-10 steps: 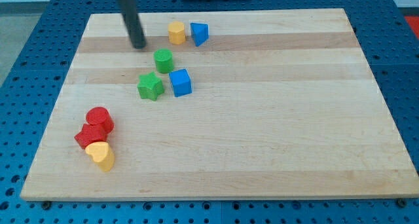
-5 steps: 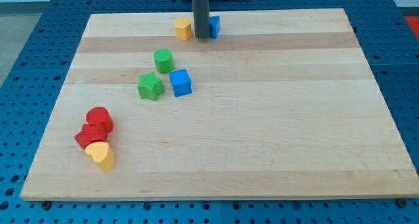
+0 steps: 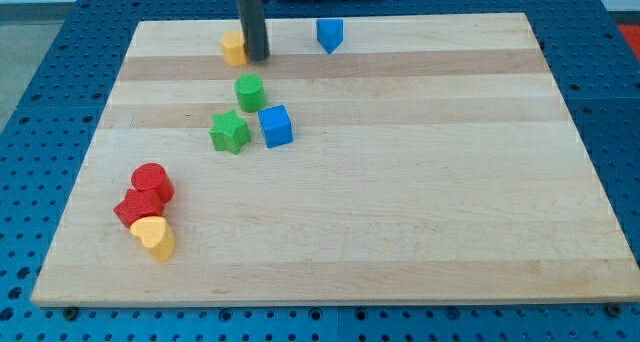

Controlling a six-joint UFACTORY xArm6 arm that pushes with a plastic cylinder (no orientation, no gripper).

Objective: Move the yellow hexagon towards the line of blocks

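Near the left edge, toward the bottom-left corner of the tabletop (image 3: 420, 212), three blocks are found packed together in a short slanting line: a red cylinder (image 3: 153, 182) uppermost, a second red block (image 3: 133, 208) of unclear shape touching it below, and a yellow heart-shaped block (image 3: 154, 237) touching that one at the bottom. All appear matte and smooth, like moulded plastic.

Close to the top edge, left of centre, the yellow hexagon (image 3: 233, 49) is located, well apart from that line of three. The dark, smooth, straight rod is seen standing against its right side, and my tip (image 3: 257, 57) is placed just beside the hexagon's right face, apparently touching it. No claw is carried by the arm, so neither a clenched nor a released state can be told.

Below the hexagon, a green cylinder (image 3: 250, 91) is set, with a green star (image 3: 230, 132) lower and to its left and a blue cube (image 3: 275, 126) just beside it to the lower right. Further right along the top edge, a blue block (image 3: 329, 34) with a pointed lower end is seen alone.

The tabletop is made of pale wood in lengthwise planks with faint grain. It is surrounded by a blue perforated surface dotted with regular holes.
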